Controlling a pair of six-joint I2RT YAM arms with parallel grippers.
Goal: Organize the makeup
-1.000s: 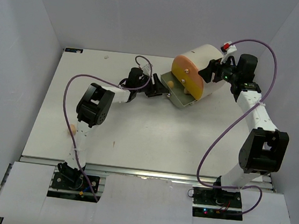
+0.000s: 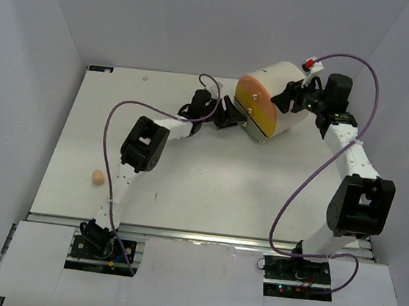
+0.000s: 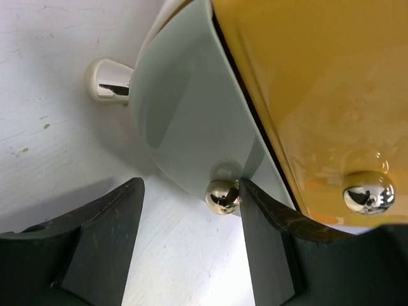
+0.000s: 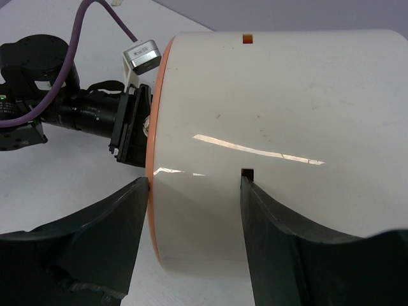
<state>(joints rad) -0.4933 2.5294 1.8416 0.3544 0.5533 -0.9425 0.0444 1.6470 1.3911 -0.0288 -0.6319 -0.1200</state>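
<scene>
Lying sideways, cylinder [image 2: 287, 77], orange front [image 2: 257, 103] toward released left gripper [image 3: 190, 191], released right gripper [image 4: 194, 185] behind, sponge [image 2: 97, 178] direction unclear

One small peach egg-shaped makeup sponge [image 2: 97, 178] is seen, in the top view only. It is lying loose on the white tabletop [image 2: 59, 129], in the near-left part, close to the left edge. It is too small for its tilt or surface detail to be told.
</scene>
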